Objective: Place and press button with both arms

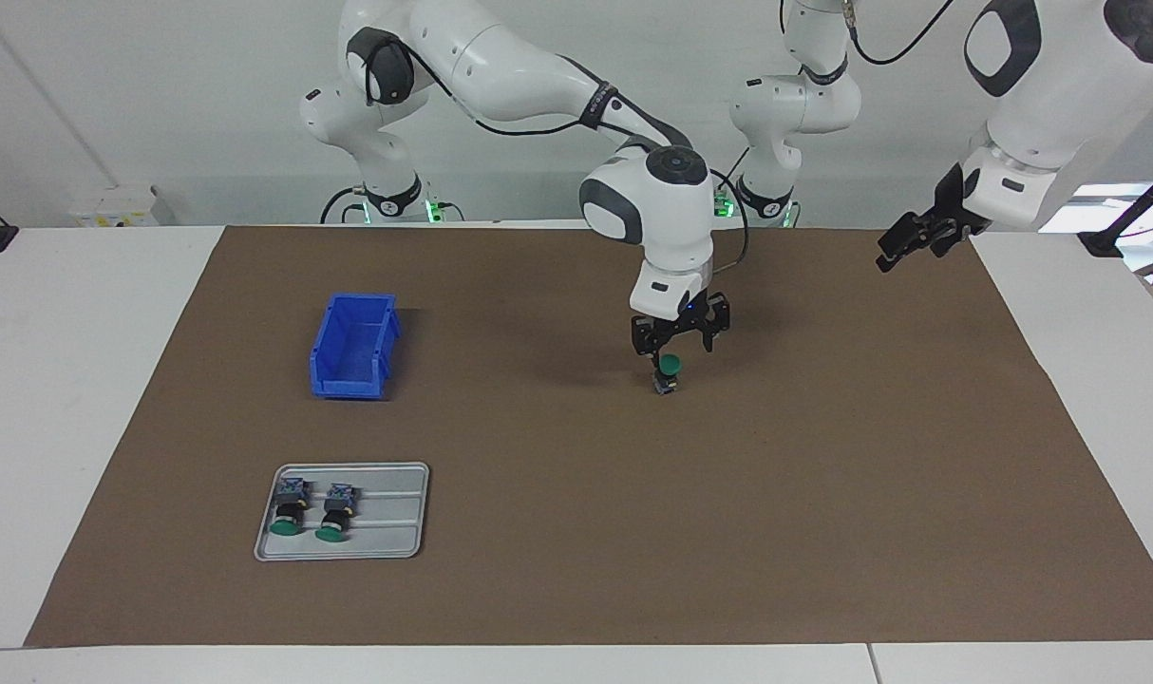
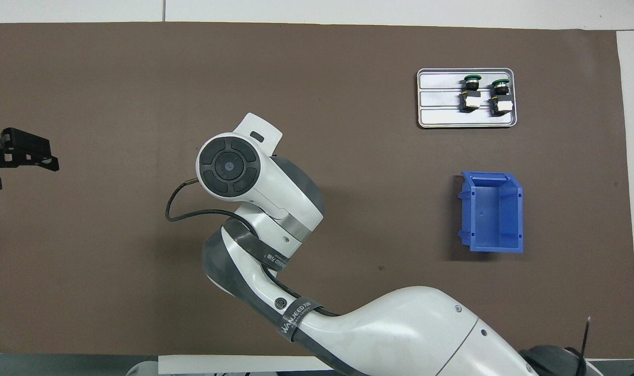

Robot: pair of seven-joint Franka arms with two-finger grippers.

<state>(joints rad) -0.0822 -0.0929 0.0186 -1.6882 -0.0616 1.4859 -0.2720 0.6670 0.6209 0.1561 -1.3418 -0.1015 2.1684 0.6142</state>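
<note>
White wall up top, white table (image 1: 83, 399) w/ a big brown mat (image 1: 576, 532) over most of it. Centre of the facing frame: the right arm (image 1: 538, 85) reaches in from the upper left, and its end effector (image 1: 679, 344) is straight over the button (image 1: 669, 370). The button stands upright on the mat, green cap up, block end down. The fingers are spread and sit just above the cap, one either side. Nothing gripped as far as I can see; looks like an approach, button about to be gripped. Whether a fingertip touches the cap, can't tell. In the overhead frame the wrist covers the button completely.

Upper right of the facing frame: the left end effector (image 1: 918, 237) hangs over the mat's edge, open, empty, waiting, well apart from the button.

Lower left: a metal tray (image 1: 387, 546) w/ two spare buttons (image 1: 312, 511) lying on their sides. Above it in the frame, a blue bin (image 1: 349, 378), nothing visible inside.

Risks, my read: the button is narrow and tall on a small base, so if a finger clips the cap on the way down, it tips. Same when the press comes: an off-centre push from the left arm could topple it or skid it on the mat, esp. w/ nothing bracing it.
</note>
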